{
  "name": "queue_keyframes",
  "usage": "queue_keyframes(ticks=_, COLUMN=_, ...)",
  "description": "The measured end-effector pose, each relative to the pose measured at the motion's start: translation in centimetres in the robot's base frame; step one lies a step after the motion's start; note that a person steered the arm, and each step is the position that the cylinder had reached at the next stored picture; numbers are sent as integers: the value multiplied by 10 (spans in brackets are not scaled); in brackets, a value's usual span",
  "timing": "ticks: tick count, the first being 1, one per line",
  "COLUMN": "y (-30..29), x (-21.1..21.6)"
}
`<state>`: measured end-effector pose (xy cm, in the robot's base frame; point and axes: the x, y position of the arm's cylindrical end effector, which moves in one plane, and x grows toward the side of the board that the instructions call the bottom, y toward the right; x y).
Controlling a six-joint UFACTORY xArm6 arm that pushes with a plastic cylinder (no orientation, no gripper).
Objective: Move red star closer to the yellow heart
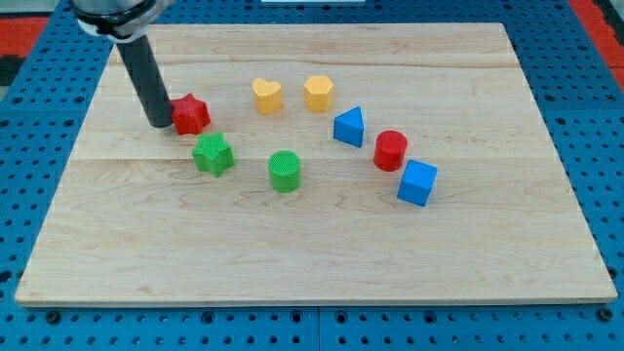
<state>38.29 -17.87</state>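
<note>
The red star (192,114) lies on the wooden board at the view's upper left. My tip (160,125) stands right against the star's left side, touching or nearly touching it. The yellow heart (267,95) lies to the right of the star and a little nearer the view's top, with a gap of about one block width between them.
A yellow hexagon (318,93) sits right of the heart. A green star (213,153) lies just below the red star. A green cylinder (285,171), a blue triangular block (349,127), a red cylinder (391,150) and a blue cube (417,182) lie further right.
</note>
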Motion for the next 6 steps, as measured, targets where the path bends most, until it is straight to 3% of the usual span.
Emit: queue_keyframes(ticks=6, y=122, x=25)
